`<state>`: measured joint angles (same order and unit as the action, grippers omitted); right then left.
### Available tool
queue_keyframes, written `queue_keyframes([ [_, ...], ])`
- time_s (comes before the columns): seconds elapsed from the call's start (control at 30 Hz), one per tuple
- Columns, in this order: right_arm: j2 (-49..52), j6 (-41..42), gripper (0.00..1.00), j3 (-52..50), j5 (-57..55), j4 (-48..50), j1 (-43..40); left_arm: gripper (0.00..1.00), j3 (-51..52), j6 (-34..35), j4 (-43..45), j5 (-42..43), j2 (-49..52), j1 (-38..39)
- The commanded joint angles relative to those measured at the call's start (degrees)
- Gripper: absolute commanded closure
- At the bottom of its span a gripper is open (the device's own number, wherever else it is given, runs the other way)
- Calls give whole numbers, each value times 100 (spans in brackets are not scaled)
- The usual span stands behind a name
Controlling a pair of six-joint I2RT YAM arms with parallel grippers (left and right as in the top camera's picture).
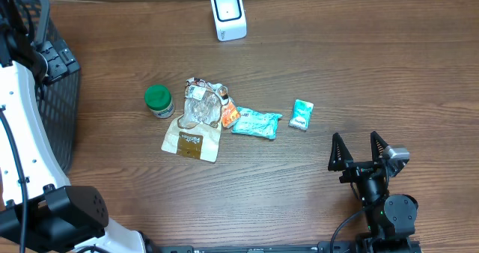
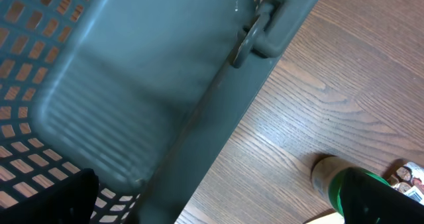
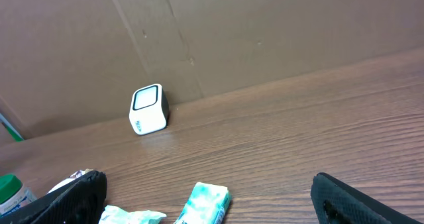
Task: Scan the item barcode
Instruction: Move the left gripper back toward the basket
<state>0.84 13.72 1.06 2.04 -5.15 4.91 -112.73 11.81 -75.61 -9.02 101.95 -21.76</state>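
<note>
Basket sits far left of the scanner, your left pincer spread wide and empty over its rim. Green-lidded jar, brown pouch, large teal packet and small teal packet lie on the tabletop in front of the scanner. Farther right, your right pincer gapes empty.

Your overhead camera looks straight down on the bench from well above, taking in the basket at the left edge and the scanner at the far edge. Your left wrist camera hangs close over the basket's rim, angled down, with the jar at its lower right. Your right wrist camera sits low by the near right corner, facing the far edge and the cardboard wall. It shares the scanner, the jar and a teal packet with the overhead view.
</note>
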Motion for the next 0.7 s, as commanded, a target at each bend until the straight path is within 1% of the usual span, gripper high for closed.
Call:
queue_keyframes([
  [0.0, -68, -9, 0, -61, -70, 37, 24, 0, 22, -90, -2, 7, 140, 4],
  [0.67, -68, -9, 0, -61, -70, 37, 22, 0, 22, -90, -2, 7, 240, 4],
])
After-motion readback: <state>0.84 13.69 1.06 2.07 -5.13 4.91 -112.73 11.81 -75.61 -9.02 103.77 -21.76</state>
